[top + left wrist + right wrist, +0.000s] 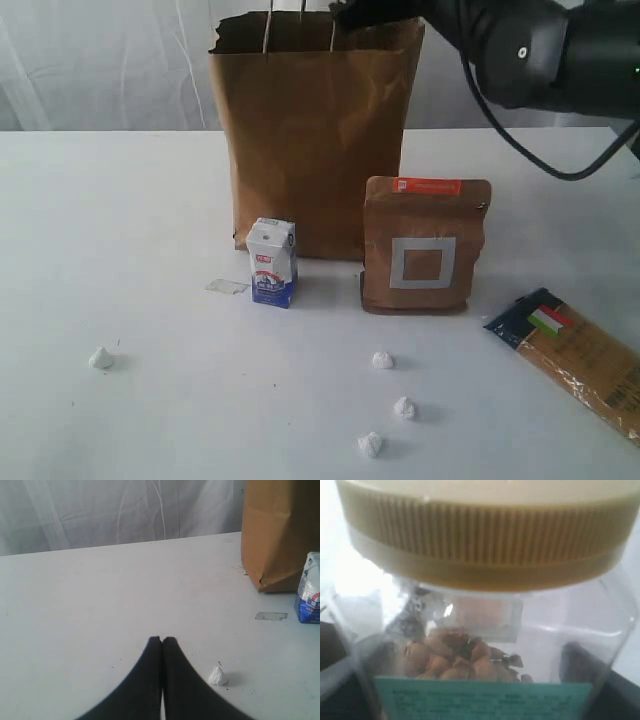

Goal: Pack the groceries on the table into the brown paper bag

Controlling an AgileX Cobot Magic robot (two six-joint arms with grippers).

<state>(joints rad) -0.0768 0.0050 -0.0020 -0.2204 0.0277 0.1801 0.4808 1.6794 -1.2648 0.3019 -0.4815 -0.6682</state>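
The brown paper bag [315, 130] stands open at the back of the table [120, 250]. My right gripper [372, 12] hangs over the bag's rim, and I cannot make out what it holds from the exterior view. Up close, my right gripper [470, 680] is shut on the gold-lidded nut jar [480, 610], with a dark finger on each side of it. In front of the bag stand the white-blue carton [271, 262] and the brown pouch [425, 245]. The pasta packet [580, 360] lies at the right. My left gripper [162, 639] is shut and empty, low over the table [100, 590].
Several small white crumpled lumps [382, 359] lie on the front of the table, one [218, 676] just beside my left fingers. A clear scrap [227, 287] lies left of the carton. A white curtain hangs behind the table.
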